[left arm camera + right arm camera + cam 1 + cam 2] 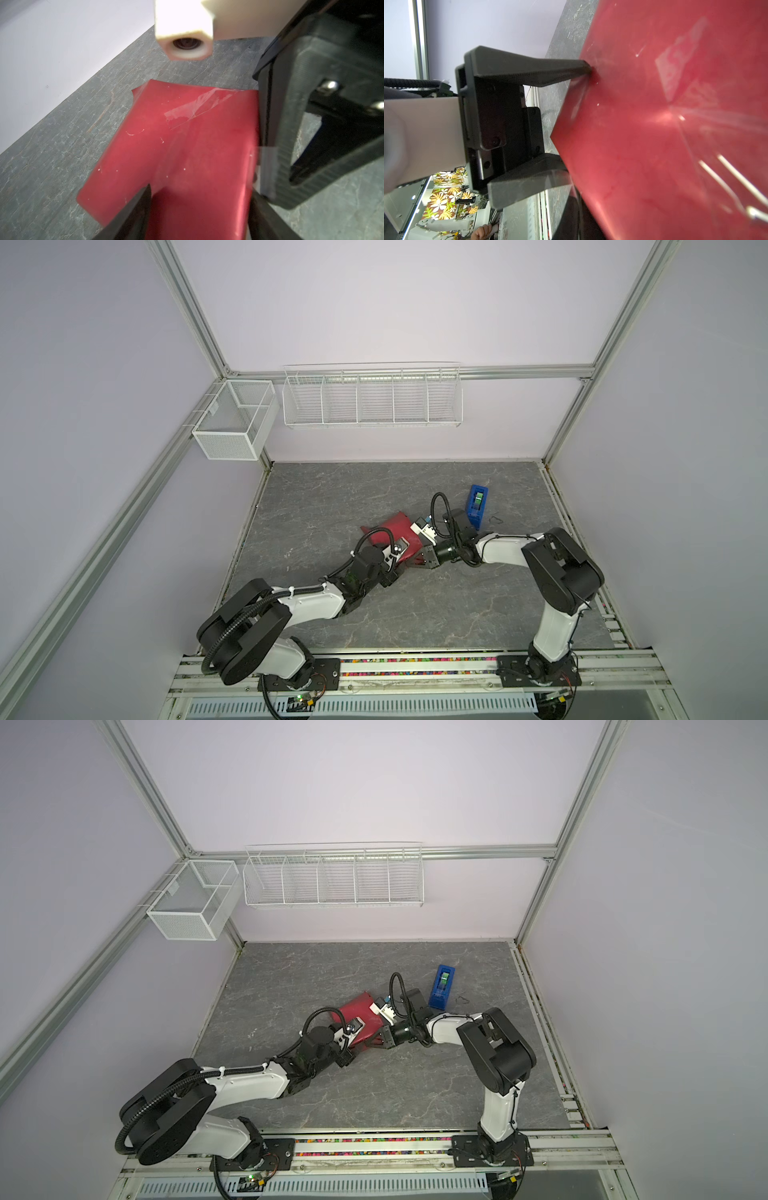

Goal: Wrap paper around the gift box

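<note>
So, this looks like the end-flap stage. The paper (400, 526) is wrapped over the gift box (hidden underneath). It sits near the blue tape dispenser (477, 506), on the side facing the left arm, with a clear tape strip (193, 112) on the seam. The left gripper (201, 193) has its jaws wide, fingers pressed against both sides of the bundle. The right gripper (268, 182) is open, laid along the paper's edge. Next, I reckon: flatten the pointed flap (564, 137) and tape it. It's tight between the grippers, but the table (332, 497) has room past the dispenser.
</note>
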{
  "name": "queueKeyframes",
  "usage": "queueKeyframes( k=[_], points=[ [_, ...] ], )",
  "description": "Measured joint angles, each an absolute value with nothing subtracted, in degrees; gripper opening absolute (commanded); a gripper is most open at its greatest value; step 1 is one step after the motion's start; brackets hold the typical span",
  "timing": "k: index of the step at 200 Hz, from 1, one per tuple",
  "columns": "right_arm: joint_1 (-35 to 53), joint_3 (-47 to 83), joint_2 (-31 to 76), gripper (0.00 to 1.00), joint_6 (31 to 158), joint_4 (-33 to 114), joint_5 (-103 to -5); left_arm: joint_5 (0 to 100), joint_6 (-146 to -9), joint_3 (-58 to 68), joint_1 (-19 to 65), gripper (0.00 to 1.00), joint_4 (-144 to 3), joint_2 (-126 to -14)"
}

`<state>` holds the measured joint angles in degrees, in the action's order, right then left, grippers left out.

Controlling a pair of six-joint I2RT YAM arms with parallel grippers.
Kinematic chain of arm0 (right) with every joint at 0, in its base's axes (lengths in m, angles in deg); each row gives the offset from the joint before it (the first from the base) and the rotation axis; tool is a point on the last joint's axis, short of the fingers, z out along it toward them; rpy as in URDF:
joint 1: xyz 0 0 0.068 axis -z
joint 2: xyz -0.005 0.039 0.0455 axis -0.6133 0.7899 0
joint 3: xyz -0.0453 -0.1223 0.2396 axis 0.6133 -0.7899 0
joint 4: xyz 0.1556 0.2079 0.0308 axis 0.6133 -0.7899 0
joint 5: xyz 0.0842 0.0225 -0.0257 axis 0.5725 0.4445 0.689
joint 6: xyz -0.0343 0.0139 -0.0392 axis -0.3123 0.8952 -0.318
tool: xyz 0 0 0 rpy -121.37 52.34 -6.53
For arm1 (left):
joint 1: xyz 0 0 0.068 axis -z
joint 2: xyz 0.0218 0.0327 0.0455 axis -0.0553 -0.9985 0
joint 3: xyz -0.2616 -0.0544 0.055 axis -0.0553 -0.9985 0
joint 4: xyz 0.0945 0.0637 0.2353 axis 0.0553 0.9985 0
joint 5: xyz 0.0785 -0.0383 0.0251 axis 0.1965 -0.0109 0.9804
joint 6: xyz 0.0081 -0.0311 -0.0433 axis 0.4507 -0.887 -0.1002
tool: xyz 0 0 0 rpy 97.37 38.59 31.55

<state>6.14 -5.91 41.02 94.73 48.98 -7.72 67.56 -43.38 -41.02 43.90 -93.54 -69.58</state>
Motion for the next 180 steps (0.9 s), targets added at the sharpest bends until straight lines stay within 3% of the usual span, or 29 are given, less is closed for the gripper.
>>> queueKeyframes(
  k=[180],
  points=[
    [6.6,-3.1,42.4,0.07,96.5,47.4,-7.3,68.2,-43.4,-40.4,43.9,0.71,-93.0,-70.1]
  ],
)
